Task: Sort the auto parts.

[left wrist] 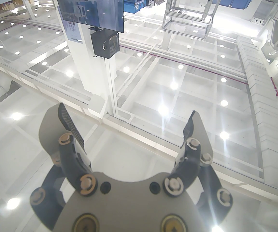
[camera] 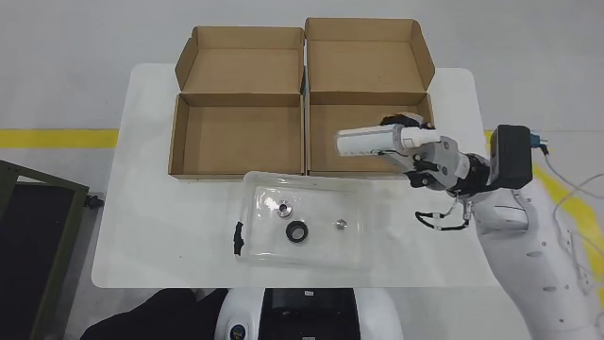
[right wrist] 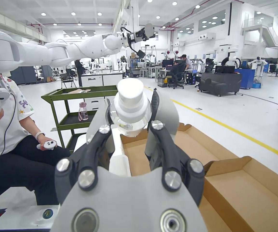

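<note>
My right gripper (camera: 408, 140) is shut on a white cylindrical part with a clear body (camera: 370, 140), holding it sideways over the right cardboard box (camera: 330, 123). In the right wrist view the part (right wrist: 130, 105) sits between the fingers (right wrist: 163, 112), above the open box (right wrist: 225, 194). A clear tray (camera: 260, 187) near the table's front holds a silver ring (camera: 283, 210), a black ring (camera: 297, 232) and a small silver piece (camera: 341, 224). My left gripper (left wrist: 126, 119) is open, holds nothing and points up at the ceiling; it is raised high (right wrist: 146, 33).
A second open cardboard box (camera: 238, 137) stands left of the first. A black piece (camera: 239, 238) lies at the tray's left edge. A green cart (camera: 28, 236) stands off the table's left side. The white table (camera: 142, 208) is bare around the tray.
</note>
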Available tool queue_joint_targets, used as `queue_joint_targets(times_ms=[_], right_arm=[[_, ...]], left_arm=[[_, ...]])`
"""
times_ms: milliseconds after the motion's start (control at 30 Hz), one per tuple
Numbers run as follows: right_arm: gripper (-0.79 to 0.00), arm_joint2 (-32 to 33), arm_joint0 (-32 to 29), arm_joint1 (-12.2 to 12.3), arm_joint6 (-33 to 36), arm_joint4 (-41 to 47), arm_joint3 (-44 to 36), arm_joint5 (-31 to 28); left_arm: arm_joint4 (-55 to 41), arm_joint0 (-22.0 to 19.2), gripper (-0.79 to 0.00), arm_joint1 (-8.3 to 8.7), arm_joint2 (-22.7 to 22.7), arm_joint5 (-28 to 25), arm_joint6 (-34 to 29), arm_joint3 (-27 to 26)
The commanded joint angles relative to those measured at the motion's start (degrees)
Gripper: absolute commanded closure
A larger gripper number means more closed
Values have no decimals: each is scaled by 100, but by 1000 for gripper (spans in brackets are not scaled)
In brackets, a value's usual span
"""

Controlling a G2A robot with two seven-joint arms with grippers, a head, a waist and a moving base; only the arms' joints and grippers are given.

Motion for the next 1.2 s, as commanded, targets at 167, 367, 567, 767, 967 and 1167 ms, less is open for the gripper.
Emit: queue_joint_targets(times_ms=[167, 367, 567, 767, 967, 1167], right_arm=[[0, 18, -35, -10, -308, 33, -23, 2], [0, 10, -192, -7, -446, -131, -143, 2], [0, -123, -240, -5, -287, -434, -159, 2], [0, -466, -42, -59, -31, -772, 65, 79], [0, -756, 42, -115, 120, -1097, 307, 271], [0, -1004, 181, -169, 280, -1407, 639, 490]], left_arm=[[0, 0, -785, 0, 0, 0, 0, 0], [0, 0, -785, 0, 0, 0, 0, 0], [0, 0, -785, 0, 0, 0, 0, 0], [0, 0, -785, 0, 0, 0, 0, 0], [0, 0, -785, 0, 0, 0, 0, 0], [0, 0, -785, 0, 0, 0, 0, 0]])
